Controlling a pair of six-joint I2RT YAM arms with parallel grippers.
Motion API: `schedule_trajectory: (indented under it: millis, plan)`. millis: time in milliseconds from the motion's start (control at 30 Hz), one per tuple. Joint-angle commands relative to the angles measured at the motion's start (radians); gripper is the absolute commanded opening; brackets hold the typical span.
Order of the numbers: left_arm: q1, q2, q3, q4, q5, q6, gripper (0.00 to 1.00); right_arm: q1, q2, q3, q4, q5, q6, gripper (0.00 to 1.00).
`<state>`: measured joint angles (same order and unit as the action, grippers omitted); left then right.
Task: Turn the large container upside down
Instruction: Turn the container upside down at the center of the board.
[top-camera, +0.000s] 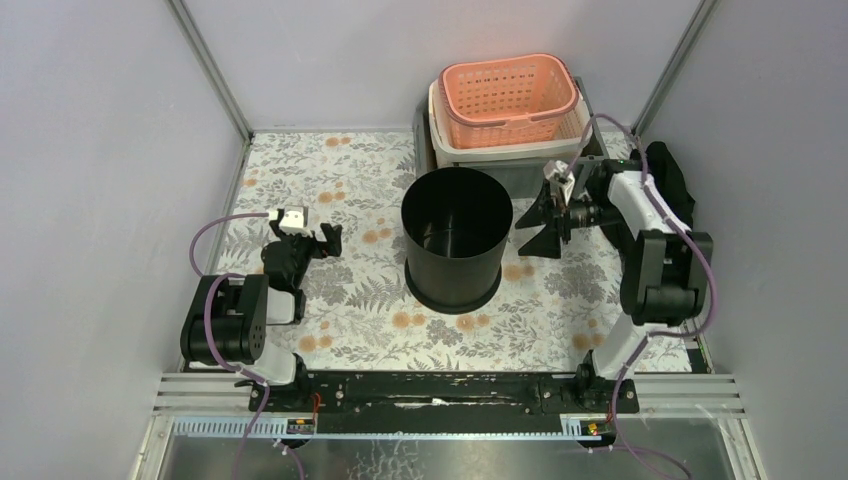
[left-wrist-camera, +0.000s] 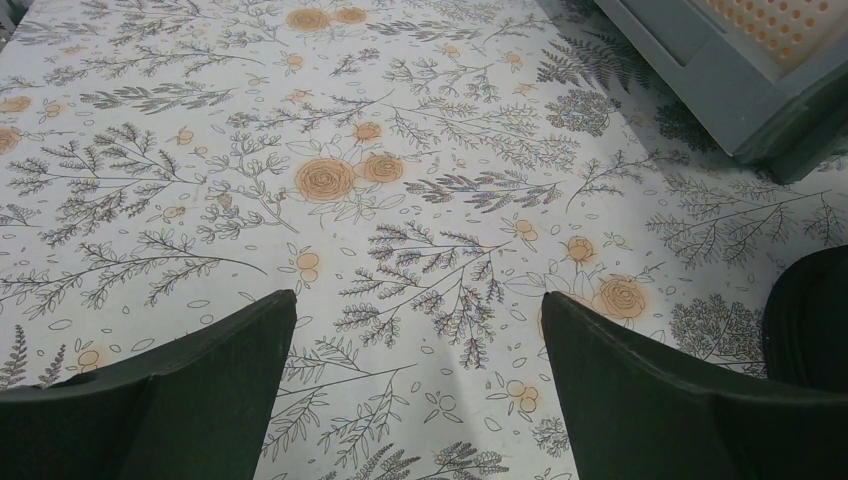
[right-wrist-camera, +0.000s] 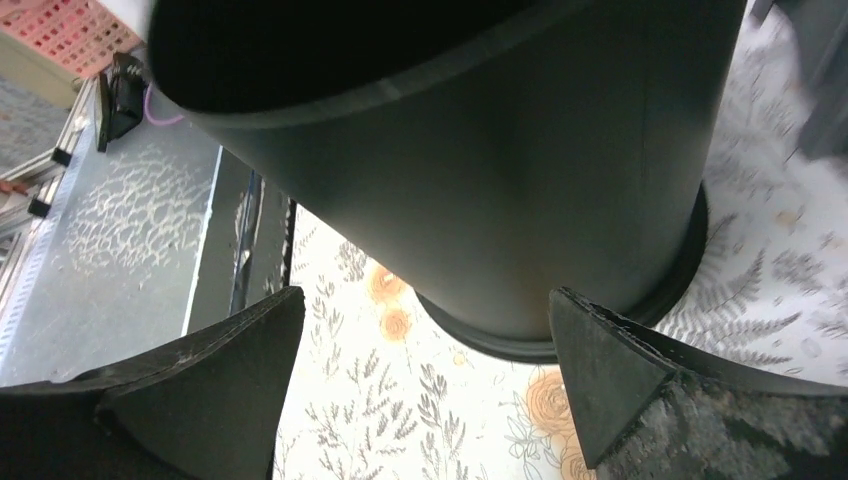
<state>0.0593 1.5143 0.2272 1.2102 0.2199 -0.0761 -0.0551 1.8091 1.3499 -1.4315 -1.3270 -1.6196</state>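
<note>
A large black round plastic container (top-camera: 455, 240) stands upright, mouth up, at the middle of the flower-patterned desk (top-camera: 350, 180). The left tool (top-camera: 325, 240) rests low, jaws wide apart and empty, well left of the container. The right arm reaches sideways; the right tool (top-camera: 537, 226), jaws spread, sits just beside the container's right wall. Only the right wrist view shows the container's flared base lip (right-wrist-camera: 560, 345).

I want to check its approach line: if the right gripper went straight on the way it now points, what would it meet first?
The side wall of the upright large black container, right ahead of the open right gripper. They look slightly apart, though depth is hard to judge.
</note>
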Motion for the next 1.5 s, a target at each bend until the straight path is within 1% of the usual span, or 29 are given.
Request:
schedule_trajectory:
  millis: [0,133,200,267,333,367,400,433,467,500,533,567,600,633,667,733,800,867,900,967,1067,1133,1200,1233,1300,1333,1400,1467]
  plan:
    - [-0.002,0.009,-0.008,0.033,-0.005,0.017,1.0,-0.026,-0.165,0.08,-0.043,-0.111,0.166,0.99]
    - [-0.003,0.007,0.0,0.019,-0.02,0.019,1.0,-0.028,-0.338,0.098,-0.028,-0.141,0.226,0.99]
    - [-0.004,-0.026,0.01,-0.028,-0.075,-0.001,1.0,-0.028,-0.423,0.1,-0.017,-0.148,0.263,0.99]
    - [-0.005,-0.082,0.027,-0.109,-0.125,-0.019,1.0,-0.028,-0.507,0.087,0.102,-0.144,0.42,0.99]
    - [-0.006,-0.146,0.031,-0.165,-0.135,-0.019,1.0,-0.028,-0.606,0.033,0.319,-0.151,0.667,0.99]
    - [-0.011,-0.191,0.034,-0.209,-0.147,-0.02,1.0,-0.028,-0.657,-0.015,0.458,-0.172,0.8,0.99]
    - [-0.019,-0.236,0.04,-0.26,-0.158,-0.023,1.0,-0.028,-0.707,-0.066,0.612,-0.178,0.959,0.99]
    - [-0.032,-0.288,0.047,-0.3,-0.173,-0.038,1.0,-0.027,-0.769,-0.141,0.816,-0.136,1.161,0.99]
    - [-0.044,-0.333,0.055,-0.342,-0.19,-0.054,1.0,-0.026,-0.822,-0.204,1.034,-0.081,1.355,0.99]
    - [-0.059,-0.379,0.066,-0.378,-0.204,-0.069,1.0,-0.023,-0.874,-0.272,1.247,0.01,1.59,0.99]
    - [-0.075,-0.42,0.081,-0.418,-0.214,-0.086,1.0,-0.02,-0.933,-0.35,1.465,0.159,1.785,0.99]
    - [-0.091,-0.457,0.101,-0.466,-0.219,-0.102,1.0,-0.02,-0.996,-0.401,1.575,0.35,1.923,0.99]
    - [-0.114,-0.489,0.129,-0.518,-0.226,-0.114,1.0,-0.02,-1.048,-0.419,1.567,0.524,1.979,0.99]
    - [-0.139,-0.515,0.16,-0.578,-0.231,-0.118,1.0,-0.02,-1.079,-0.413,1.519,0.648,2.002,0.99]
    - [-0.169,-0.535,0.19,-0.628,-0.232,-0.12,1.0,-0.02,-1.083,-0.387,1.449,0.679,1.99,0.99]
    - [-0.234,-0.575,0.264,-0.733,-0.238,-0.115,1.0,-0.02,-1.041,-0.322,1.347,0.667,1.957,0.99]
    - [-0.298,-0.607,0.327,-0.834,-0.247,-0.116,1.0,-0.02,-1.003,-0.27,1.265,0.687,1.968,0.99]
    - [-0.354,-0.636,0.396,-0.94,-0.256,-0.147,1.0,-0.02,-0.984,-0.239,1.242,0.672,2.001,0.99]
    - [-0.374,-0.65,0.432,-1.009,-0.255,-0.166,1.0,-0.02,-0.975,-0.217,1.213,0.687,2.012,0.99]
    - [-0.407,-0.678,0.501,-1.094,-0.243,-0.215,1.0,-0.02,-0.959,-0.156,1.149,0.718,2.012,0.99]
    - [-0.429,-0.71,0.597,-1.192,-0.212,-0.311,1.0,-0.02,-0.918,-0.024,1.022,0.775,2.011,0.99]
    - [-0.431,-0.714,0.686,-1.27,-0.218,-0.409,1.0,-0.02,-0.874,0.072,0.948,0.765,2.034,0.99]
    - [-0.431,-0.683,0.811,-1.408,-0.224,-0.482,1.0,-0.02,-0.809,0.194,0.839,0.752,2.075,0.99]
    - [-0.431,-0.66,0.882,-1.486,-0.216,-0.495,1.0,-0.019,-0.769,0.252,0.778,0.725,2.095,0.99]
    - [-0.431,-0.606,1.026,-1.604,-0.187,-0.505,1.0,-0.02,-0.686,0.385,0.676,0.628,2.1,0.99]
    - [-0.43,-0.589,1.084,-1.634,-0.166,-0.505,1.0,-0.02,-0.638,0.42,0.628,0.542,2.081,0.99]
    - [-0.43,-0.582,1.128,-1.644,-0.119,-0.514,1.0,-0.02,-0.605,0.407,0.602,0.467,2.117,0.99]
    - [-0.43,-0.596,1.153,-1.642,-0.074,-0.533,1.0,-0.02,-0.602,0.333,0.655,0.387,2.175,0.99]
